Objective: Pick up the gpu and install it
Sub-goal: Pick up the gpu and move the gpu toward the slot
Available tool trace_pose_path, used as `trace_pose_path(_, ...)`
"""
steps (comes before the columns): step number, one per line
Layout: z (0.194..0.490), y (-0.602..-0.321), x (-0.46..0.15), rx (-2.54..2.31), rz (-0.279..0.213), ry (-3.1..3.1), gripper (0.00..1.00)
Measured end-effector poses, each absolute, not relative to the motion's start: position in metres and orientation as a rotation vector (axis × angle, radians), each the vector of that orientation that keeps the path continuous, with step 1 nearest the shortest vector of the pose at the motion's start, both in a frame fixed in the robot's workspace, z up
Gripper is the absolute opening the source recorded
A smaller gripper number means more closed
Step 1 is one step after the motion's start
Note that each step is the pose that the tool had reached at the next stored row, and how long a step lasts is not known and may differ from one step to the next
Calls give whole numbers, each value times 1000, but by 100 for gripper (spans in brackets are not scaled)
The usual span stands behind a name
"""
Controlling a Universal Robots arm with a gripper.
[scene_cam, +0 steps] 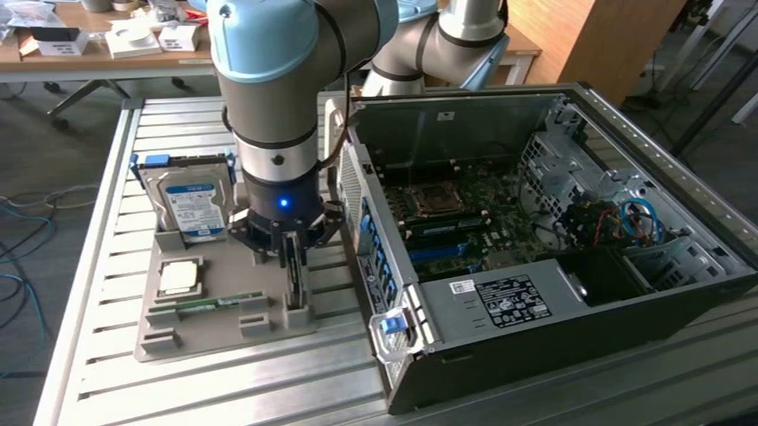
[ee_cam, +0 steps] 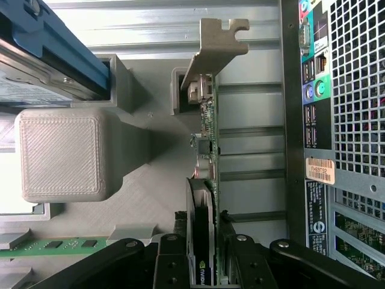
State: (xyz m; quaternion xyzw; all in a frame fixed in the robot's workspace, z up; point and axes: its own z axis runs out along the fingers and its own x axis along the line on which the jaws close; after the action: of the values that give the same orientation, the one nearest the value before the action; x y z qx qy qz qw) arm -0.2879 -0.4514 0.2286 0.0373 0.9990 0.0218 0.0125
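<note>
While the arm hangs straight down over the gray printed parts tray (scene_cam: 201,333), the gripper (scene_cam: 290,253) has its two black fingers (ee_cam: 171,262) pressed against opposite faces of the gpu (scene_cam: 295,288), so it's pinching the card near one end. The gpu is standing on its long edge in a slot of that tray, on the side closest to the computer case (scene_cam: 569,311), and as far as I can see its lower edge is seated in the slot. From the wrist view you get the card edge-on, with the silver end bracket (ee_cam: 218,42) at the far end, right beside one of the tray's gray posts (ee_cam: 180,90). The rest of the tray is loaded too: a hard drive (scene_cam: 190,200) with a blue-white label stands upright at the back, a CPU (scene_cam: 177,278) lies flat in its pocket, and a green RAM stick (scene_cam: 213,304) stands on its long edge in front of that. The case lies on its side with the panel off and the motherboard (scene_cam: 462,213) exposed, just beside the tray on the exterior view's right. It all sits on a slatted metal table (scene_cam: 101,266).
</note>
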Motion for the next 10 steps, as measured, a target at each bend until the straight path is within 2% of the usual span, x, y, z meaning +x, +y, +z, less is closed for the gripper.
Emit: trace_pose_path(10, 229, -452, -287, 117, 68, 3114, 33)
